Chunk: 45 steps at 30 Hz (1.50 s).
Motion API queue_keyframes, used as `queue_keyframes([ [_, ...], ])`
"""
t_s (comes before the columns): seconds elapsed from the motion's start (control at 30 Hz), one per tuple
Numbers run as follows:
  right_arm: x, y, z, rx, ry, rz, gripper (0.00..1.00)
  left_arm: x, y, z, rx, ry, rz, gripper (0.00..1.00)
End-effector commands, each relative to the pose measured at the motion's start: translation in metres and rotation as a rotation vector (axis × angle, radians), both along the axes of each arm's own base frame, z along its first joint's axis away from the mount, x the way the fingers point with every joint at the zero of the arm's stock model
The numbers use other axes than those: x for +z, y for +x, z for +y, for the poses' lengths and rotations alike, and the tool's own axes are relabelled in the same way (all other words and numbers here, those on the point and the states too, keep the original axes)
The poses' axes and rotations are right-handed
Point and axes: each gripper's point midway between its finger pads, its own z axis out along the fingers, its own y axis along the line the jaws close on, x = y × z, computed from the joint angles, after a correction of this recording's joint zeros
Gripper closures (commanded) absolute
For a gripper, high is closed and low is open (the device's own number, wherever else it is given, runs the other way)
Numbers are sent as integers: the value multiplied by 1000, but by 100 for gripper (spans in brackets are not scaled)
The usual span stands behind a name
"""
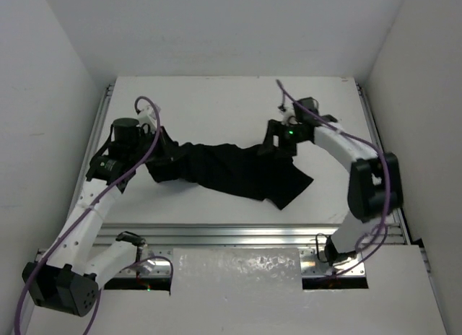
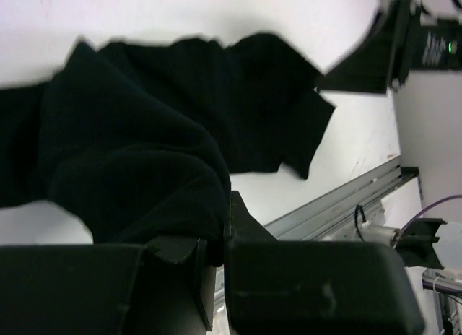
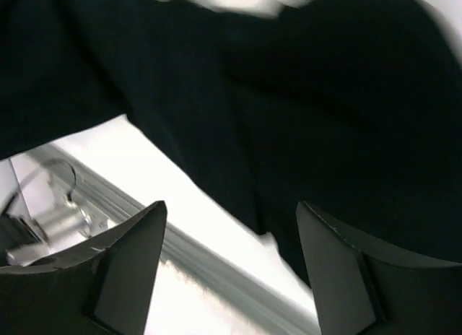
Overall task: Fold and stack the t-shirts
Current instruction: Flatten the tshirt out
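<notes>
Rail (image 1: 238, 236), t-shirt (image 1: 238, 169) on white table (image 1: 216, 104) — white walls (image 1: 43, 97)

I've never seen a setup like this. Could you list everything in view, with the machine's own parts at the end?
t-shirt: one, black, crumpled across the middle of the table, between the arms.
table: one, white, under everything.
metal rail: one, silver, along the table's near edge.
walls: three, white, at the left, back and right.
cables: several, purple, running along both arms.
left arm: one, white with black joints, left side.
right arm: one, white with black joints, right side.
left end effector: one, black, shut on the t-shirt's left end.
right end effector: one, black, open, at the t-shirt's right end.
</notes>
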Motion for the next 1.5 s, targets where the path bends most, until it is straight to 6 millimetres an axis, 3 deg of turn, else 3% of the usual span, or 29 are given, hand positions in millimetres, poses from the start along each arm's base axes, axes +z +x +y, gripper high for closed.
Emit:
queue_keyframes([
  [0.0, 8, 45, 57, 187, 58, -153, 28, -12, -8, 6, 36, 0, 12, 100],
  [0.17, -43, 90, 98, 208, -16, -79, 27, -27, -14, 8, 32, 20, 33, 100],
  [0.2, -53, 87, 107, 233, -27, -52, 27, -25, -16, 7, 22, 15, 26, 100],
  [0.23, -50, 100, 115, 244, -37, -82, 27, -25, -17, 7, 20, 16, 27, 100],
  [0.3, -80, 98, 125, 277, -66, -26, 27, -26, -21, 9, 19, 29, 31, 100],
  [0.37, -80, 107, 135, 302, -55, -42, 31, -26, -22, 11, 20, 45, 32, 100],
  [0.4, -92, 104, 138, 316, -62, -13, 37, -28, -23, 13, 28, 56, 42, 100],
  [0.43, -92, 105, 140, 320, -62, -12, 54, -28, -23, 13, 26, 60, 45, 100],
  [0.5, -81, 109, 144, 328, -48, -44, 71, -27, -21, 17, 40, 77, 40, 100],
  [0.57, -68, 112, 141, 317, -53, -95, 100, -22, -18, 19, 54, 89, 30, 100],
  [0.7, -9, 118, 128, 272, -86, -244, 100, -8, -2, 28, 101, 129, -1, 100],
  [0.73, 15, 117, 124, 267, -90, -303, 100, 7, 3, 29, 105, 134, -34, 100],
  [0.8, 38, 120, 113, 239, -120, -366, 100, 17, 13, 36, 134, 176, -56, 100],
  [0.83, 47, 119, 108, 226, -131, -383, 100, 37, 19, 40, 155, 188, -103, 100],
  [0.87, 77, 115, 104, 215, -120, -442, 100, 48, 24, 46, 181, 214, -128, 100],
  [0.9, 90, 115, 96, 189, -132, -471, 100, 52, 33, 62, 266, 266, -128, 100],
  [0.93, 101, 109, 90, 175, -135, -489, 100, 81, 39, 69, 315, 272, -186, 100],
  [0.97, 140, 99, 83, 154, -123, -563, 100, 95, 43, 80, 380, 287, -209, 100],
  [1.0, 155, 92, 77, 136, -123, -584, 100, 105, 49, 88, 425, 308, -219, 100],
  [1.03, 174, 85, 71, 113, -130, -618, 100, 144, 51, 89, 441, 289, -298, 100],
  [1.07, 209, 66, 60, 89, -118, -672, 100, 162, 52, 88, 429, 294, -337, 100],
  [1.1, 227, 56, 52, 67, -117, -706, 100, 169, 60, 82, 401, 293, -340, 100],
  [1.13, 244, 48, 43, 35, -126, -744, 100, 211, 56, 79, 399, 263, -432, 100],
  [1.2, 295, 15, 24, -11, -100, -855, 100, 239, 57, 63, 327, 264, -511, 100],
  [1.23, 315, 6, 14, -45, -102, -904, 100, 274, 46, 55, 300, 253, -603, 100],
  [1.3, 350, -18, 3, -54, -82, -974, 100, 295, 42, 42, 259, 249, -657, 100],
  [1.33, 381, -30, -3, -71, -63, -1041, 100, 319, 30, 39, 249, 225, -723, 100],
  [1.43, 426, -55, -16, -89, -45, -1132, 100, 358, -4, 30, 189, 163, -859, 100],
  [1.47, 431, -59, -21, -104, -58, -1139, 100, 371, -22, 33, 184, 141, -904, 100],
])
